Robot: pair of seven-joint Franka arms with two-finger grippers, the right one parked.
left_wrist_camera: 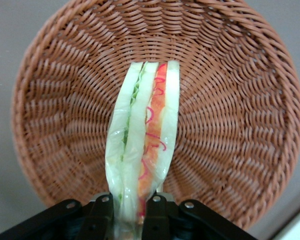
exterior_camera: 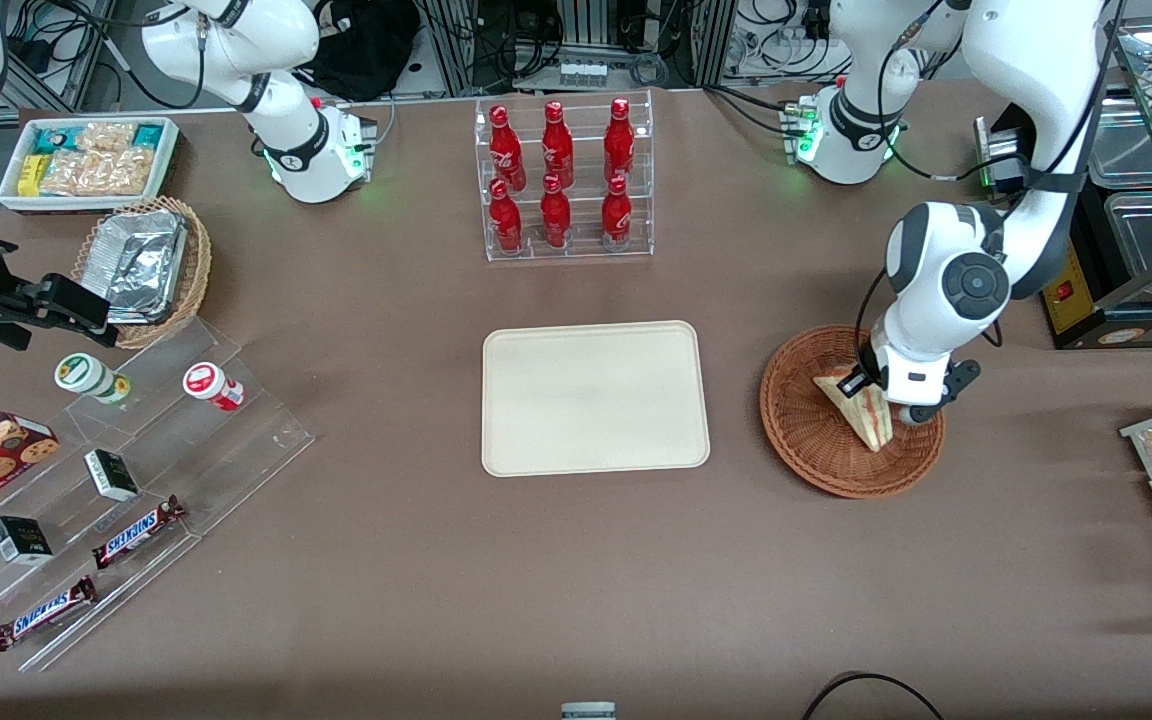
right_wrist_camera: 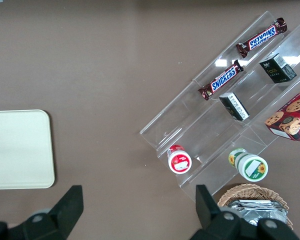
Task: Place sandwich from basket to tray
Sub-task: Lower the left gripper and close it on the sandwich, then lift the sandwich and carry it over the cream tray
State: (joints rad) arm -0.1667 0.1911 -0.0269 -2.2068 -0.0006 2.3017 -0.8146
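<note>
The sandwich [exterior_camera: 861, 410] is a clear-wrapped wedge of pale bread with green and red filling along its cut edge [left_wrist_camera: 142, 150]. It stands on edge in the reddish-brown wicker basket [exterior_camera: 806, 440], toward the working arm's end of the table. My gripper [exterior_camera: 901, 408] is above the basket [left_wrist_camera: 230, 100], shut on the sandwich's narrow end, one black finger [left_wrist_camera: 101, 215] on each face. The cream tray [exterior_camera: 595, 397] lies flat beside the basket, toward the table's middle, with nothing on it.
A clear rack of red bottles [exterior_camera: 562, 180] stands farther from the front camera than the tray. Toward the parked arm's end are a tiered acrylic stand with snacks [exterior_camera: 106, 490], a tan basket with foil [exterior_camera: 141, 265] and a white bin of packets [exterior_camera: 86, 160].
</note>
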